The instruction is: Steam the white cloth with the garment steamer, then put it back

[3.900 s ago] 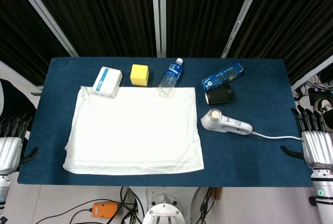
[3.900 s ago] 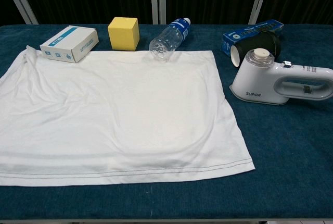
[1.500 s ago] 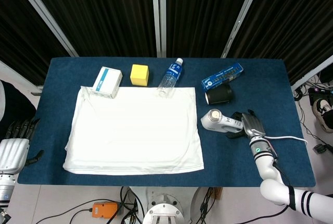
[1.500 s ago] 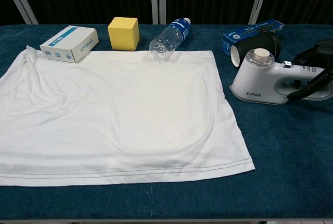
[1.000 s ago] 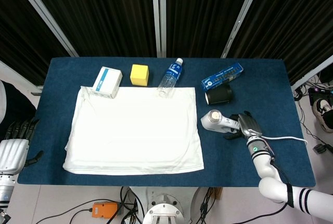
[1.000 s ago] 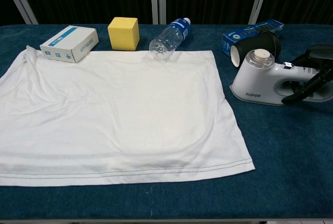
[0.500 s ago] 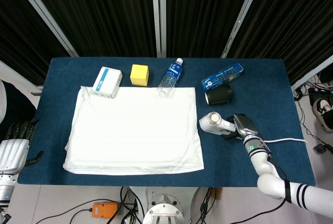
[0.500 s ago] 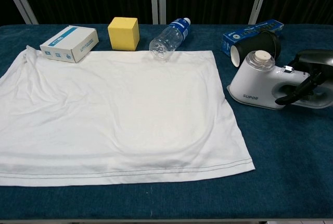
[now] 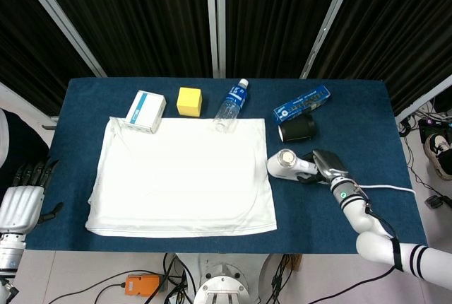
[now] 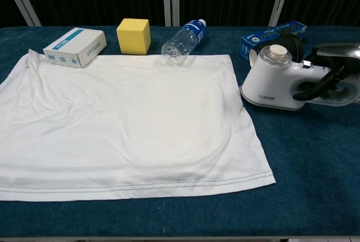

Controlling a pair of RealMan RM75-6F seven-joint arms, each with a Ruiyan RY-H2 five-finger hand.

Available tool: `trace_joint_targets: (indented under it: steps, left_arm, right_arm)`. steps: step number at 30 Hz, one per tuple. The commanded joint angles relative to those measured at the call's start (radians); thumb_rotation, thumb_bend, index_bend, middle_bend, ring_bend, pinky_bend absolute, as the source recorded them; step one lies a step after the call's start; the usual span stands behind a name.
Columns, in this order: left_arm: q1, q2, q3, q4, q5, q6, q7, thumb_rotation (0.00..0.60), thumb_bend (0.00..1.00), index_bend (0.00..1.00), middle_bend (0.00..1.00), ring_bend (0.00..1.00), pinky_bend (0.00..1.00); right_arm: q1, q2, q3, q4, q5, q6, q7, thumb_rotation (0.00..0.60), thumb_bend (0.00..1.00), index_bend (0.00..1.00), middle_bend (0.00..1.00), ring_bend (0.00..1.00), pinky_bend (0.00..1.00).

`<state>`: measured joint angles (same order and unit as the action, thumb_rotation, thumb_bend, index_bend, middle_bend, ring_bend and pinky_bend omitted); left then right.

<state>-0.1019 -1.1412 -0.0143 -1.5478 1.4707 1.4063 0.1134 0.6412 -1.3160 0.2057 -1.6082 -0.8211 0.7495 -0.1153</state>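
right hand (image 9: 326, 164): dark grey-silver shell, black fingers (image 10: 315, 87); green indicator light at wrist; white glossy forearm with black bands near elbow. left hand (image 9: 25, 194): silver-white ribbed back plate, black fingers, black thumb, white wrist segment below.

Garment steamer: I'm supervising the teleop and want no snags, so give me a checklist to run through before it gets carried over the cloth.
1. Right hand grips the garment steamer handle: ok.
2. Steamer lifted off the table: cannot tell.
3. White cloth spread flat: ok, small wrinkles at its left edge.
4. Bottle off the cloth: not ok, its base overlaps the far edge.
5. Cord running slack: ok.
6. Left hand away from the cloth: ok.
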Motion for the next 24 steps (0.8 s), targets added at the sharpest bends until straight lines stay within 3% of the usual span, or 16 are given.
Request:
trace_joint_targets:
  steps: [1, 7, 14, 18, 20, 24]
  left_arm:
    - [-0.017, 0.010, 0.005, -0.020, 0.019, -0.020, 0.010, 0.600, 0.22, 0.00, 0.01, 0.00, 0.00]
    - [-0.101, 0.007, 0.011, -0.065, 0.092, -0.109, 0.030, 0.600, 0.43, 0.00, 0.04, 0.00, 0.00]
    - [-0.248, -0.079, 0.007, -0.066, 0.121, -0.308, 0.000, 0.599, 0.44, 0.00, 0.04, 0.00, 0.00]
    - [-0.307, -0.141, 0.002, -0.038, 0.086, -0.409, -0.011, 0.503, 0.43, 0.00, 0.04, 0.00, 0.00]
    - [-0.330, -0.181, -0.001, -0.012, 0.049, -0.458, -0.021, 0.428, 0.43, 0.00, 0.04, 0.00, 0.00]
    - [-0.349, -0.242, -0.001, 0.041, 0.004, -0.497, -0.014, 0.311, 0.43, 0.00, 0.03, 0.00, 0.00]
  right_arm:
    - [0.000, 0.073, 0.013, -0.022, -0.103, -0.069, 0.078, 0.600, 0.66, 0.97, 0.89, 0.92, 0.60]
    - [0.024, 0.145, 0.040, -0.044, -0.186, -0.137, 0.155, 0.600, 0.70, 0.98, 0.90, 0.93, 0.62]
    - [0.092, 0.181, 0.078, -0.080, -0.245, -0.196, 0.199, 0.600, 0.70, 0.99, 0.90, 0.93, 0.62]
    - [0.136, 0.165, 0.080, -0.071, -0.227, -0.227, 0.204, 0.600, 0.70, 0.99, 0.90, 0.93, 0.62]
    - [0.161, 0.147, 0.073, -0.056, -0.209, -0.240, 0.203, 0.600, 0.70, 0.99, 0.90, 0.93, 0.62]
    - [0.200, 0.111, 0.051, -0.021, -0.172, -0.244, 0.180, 0.600, 0.70, 0.99, 0.90, 0.93, 0.62]
